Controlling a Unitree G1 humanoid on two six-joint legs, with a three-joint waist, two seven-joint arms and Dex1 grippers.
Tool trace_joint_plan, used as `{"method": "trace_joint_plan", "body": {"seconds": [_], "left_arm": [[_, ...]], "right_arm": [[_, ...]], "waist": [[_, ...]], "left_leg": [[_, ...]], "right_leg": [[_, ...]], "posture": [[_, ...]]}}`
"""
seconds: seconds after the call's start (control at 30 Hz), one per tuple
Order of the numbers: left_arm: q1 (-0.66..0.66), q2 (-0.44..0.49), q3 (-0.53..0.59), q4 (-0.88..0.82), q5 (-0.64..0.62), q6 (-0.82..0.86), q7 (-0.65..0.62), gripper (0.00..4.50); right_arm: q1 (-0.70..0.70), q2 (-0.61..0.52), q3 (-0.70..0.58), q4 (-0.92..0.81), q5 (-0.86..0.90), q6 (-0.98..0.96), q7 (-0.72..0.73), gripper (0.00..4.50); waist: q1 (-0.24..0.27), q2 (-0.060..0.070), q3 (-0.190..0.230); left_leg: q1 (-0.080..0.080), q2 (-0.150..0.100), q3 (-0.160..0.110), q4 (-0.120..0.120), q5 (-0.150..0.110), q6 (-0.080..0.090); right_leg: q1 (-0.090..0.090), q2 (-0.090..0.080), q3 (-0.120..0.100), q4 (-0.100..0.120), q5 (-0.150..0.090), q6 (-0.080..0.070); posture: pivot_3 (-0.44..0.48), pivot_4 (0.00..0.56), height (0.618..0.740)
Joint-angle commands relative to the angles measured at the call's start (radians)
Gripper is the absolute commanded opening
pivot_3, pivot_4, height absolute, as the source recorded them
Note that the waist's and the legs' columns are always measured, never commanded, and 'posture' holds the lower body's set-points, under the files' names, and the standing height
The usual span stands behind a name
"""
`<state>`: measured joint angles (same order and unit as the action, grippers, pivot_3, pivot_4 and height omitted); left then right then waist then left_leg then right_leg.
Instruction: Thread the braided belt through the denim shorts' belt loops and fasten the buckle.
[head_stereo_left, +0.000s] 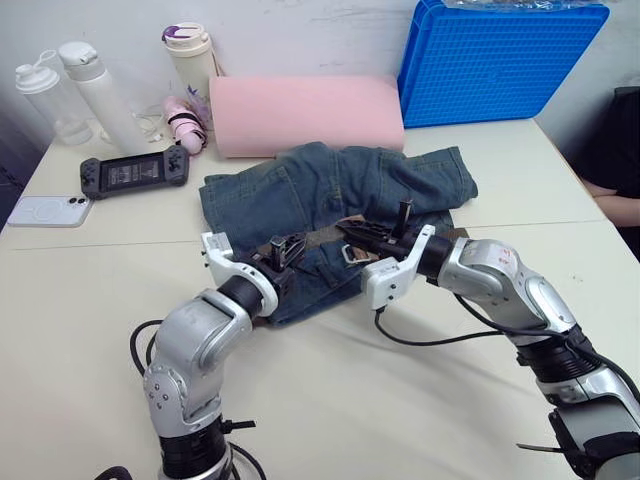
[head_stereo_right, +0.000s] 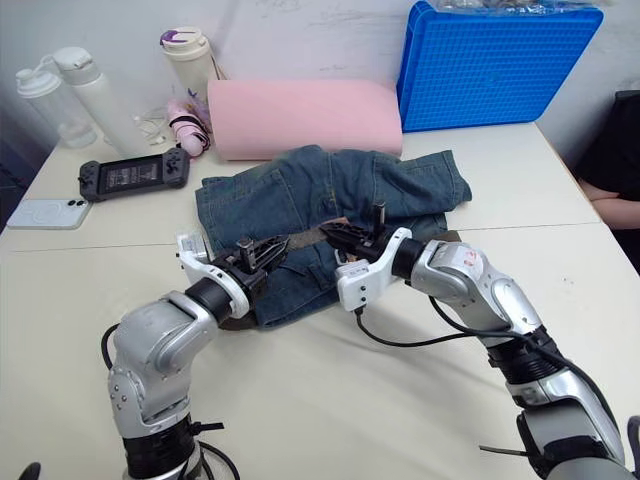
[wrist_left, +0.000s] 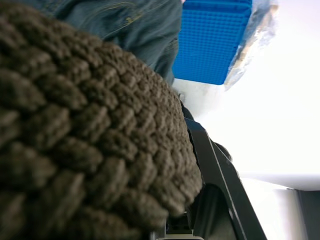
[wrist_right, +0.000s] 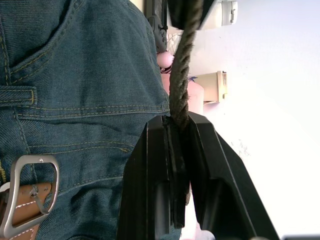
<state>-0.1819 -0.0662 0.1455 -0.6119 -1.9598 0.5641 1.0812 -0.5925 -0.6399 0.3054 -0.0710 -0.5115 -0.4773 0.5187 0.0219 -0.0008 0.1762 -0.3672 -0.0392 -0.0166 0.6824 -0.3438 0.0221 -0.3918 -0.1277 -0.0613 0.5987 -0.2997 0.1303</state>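
Observation:
The denim shorts (head_stereo_left: 330, 185) lie crumpled on the table, waistband toward me. In the right wrist view one of the belt loops (wrist_right: 17, 96) lies flat on the waistband, and the silver buckle (wrist_right: 30, 192) rests on the denim with a tan leather tab. My right gripper (wrist_right: 177, 122) is shut on the braided belt (wrist_right: 181, 75), which runs edge-on up from its fingers. It hovers over the waistband (head_stereo_left: 348, 230), close to the buckle (head_stereo_left: 352, 254). My left gripper (head_stereo_left: 285, 250) sits at the shorts' left front edge, shut on the belt, whose weave (wrist_left: 75, 125) lies against its finger (wrist_left: 215, 165).
A pink foam roll (head_stereo_left: 305, 113) and a blue crate (head_stereo_left: 495, 60) stand behind the shorts. At the back left are a game console (head_stereo_left: 135, 173), a phone (head_stereo_left: 48, 210), bottles (head_stereo_left: 100, 90) and a tumbler (head_stereo_left: 190, 55). A person's arm (head_stereo_left: 605, 190) is at the right edge.

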Motion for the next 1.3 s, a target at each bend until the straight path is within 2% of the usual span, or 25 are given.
{"method": "trace_joint_plan", "body": {"seconds": [0.03,0.1,0.27,0.3,0.4,0.5,0.7,0.87,1.07,1.3], "left_arm": [[0.083,-0.060,-0.038,-0.021,-0.012,0.026,-0.050,0.00],[0.097,0.006,-0.008,-0.003,-0.012,0.074,-0.116,0.00],[0.113,0.160,0.125,0.092,-0.012,0.214,-0.305,0.00],[0.119,0.193,0.141,0.113,-0.012,0.248,-0.348,0.00],[0.108,0.260,0.203,0.185,-0.012,0.317,-0.425,0.00],[0.115,0.320,0.217,0.230,-0.012,0.371,-0.466,0.00],[0.145,0.367,0.168,0.223,-0.012,0.353,-0.424,0.00],[0.089,0.384,0.110,0.210,-0.012,0.258,-0.334,0.00],[0.070,0.331,0.012,0.205,0.006,0.136,-0.248,0.00],[0.088,0.257,-0.086,0.224,0.054,0.050,-0.206,0.00]], "right_arm": [[0.020,0.021,-0.037,-0.064,0.178,0.070,0.083,0.92],[0.038,0.009,-0.037,-0.078,0.245,0.117,0.149,1.75],[0.080,-0.048,-0.076,-0.057,0.400,0.268,0.299,4.24],[0.084,-0.060,-0.077,-0.050,0.415,0.285,0.323,4.45],[0.079,-0.073,-0.074,-0.029,0.417,0.295,0.352,4.45],[0.071,-0.064,-0.064,-0.020,0.404,0.304,0.361,4.45],[0.071,-0.073,-0.060,-0.024,0.409,0.330,0.403,4.45],[0.060,-0.083,-0.083,-0.035,0.436,0.376,0.439,4.45],[0.051,-0.089,-0.091,-0.049,0.437,0.401,0.447,4.45],[0.053,-0.094,-0.099,-0.083,0.438,0.447,0.461,4.45]], "waist": [[0.000,0.000,0.000],[0.000,0.000,0.000],[0.001,0.000,0.000],[0.001,0.000,0.000],[0.000,0.000,0.000],[0.000,0.000,0.000],[0.002,0.000,0.000],[0.002,0.000,0.000],[0.001,0.000,0.000],[0.005,0.000,0.000]], "left_leg": [[0.000,0.000,0.000,0.000,0.000,0.000],[0.000,0.000,0.000,0.000,0.000,0.000],[0.000,0.000,-0.001,0.000,0.000,0.000],[0.000,0.000,-0.001,0.000,0.000,0.000],[0.000,0.000,-0.001,-0.001,0.000,0.000],[0.000,0.000,-0.001,-0.001,0.000,0.000],[0.000,0.000,-0.001,-0.001,0.000,0.000],[0.000,-0.001,-0.002,-0.001,0.000,0.000],[0.000,-0.001,-0.002,-0.001,-0.001,-0.001],[0.000,-0.002,-0.002,-0.001,-0.001,-0.001]], "right_leg": [[0.000,0.000,0.000,0.000,0.000,0.000],[0.001,0.000,0.000,-0.001,0.000,0.000],[0.001,0.000,0.000,-0.001,0.000,0.000],[0.001,0.000,0.000,-0.001,0.000,0.000],[0.001,0.000,0.000,-0.002,0.000,0.000],[0.000,0.000,0.000,-0.001,0.000,0.000],[0.000,-0.001,0.000,-0.001,0.000,0.000],[0.001,-0.002,0.000,-0.001,0.000,0.000],[0.000,-0.002,0.000,-0.002,0.000,0.000],[0.001,-0.002,0.000,-0.002,0.001,0.001]], "posture": [[0.000,0.150,0.740],[0.000,0.150,0.740],[0.000,0.150,0.740],[0.000,0.150,0.740],[0.000,0.150,0.740],[0.000,0.150,0.740],[0.000,0.150,0.740],[0.000,0.150,0.740],[0.000,0.150,0.740],[0.000,0.150,0.740]]}}
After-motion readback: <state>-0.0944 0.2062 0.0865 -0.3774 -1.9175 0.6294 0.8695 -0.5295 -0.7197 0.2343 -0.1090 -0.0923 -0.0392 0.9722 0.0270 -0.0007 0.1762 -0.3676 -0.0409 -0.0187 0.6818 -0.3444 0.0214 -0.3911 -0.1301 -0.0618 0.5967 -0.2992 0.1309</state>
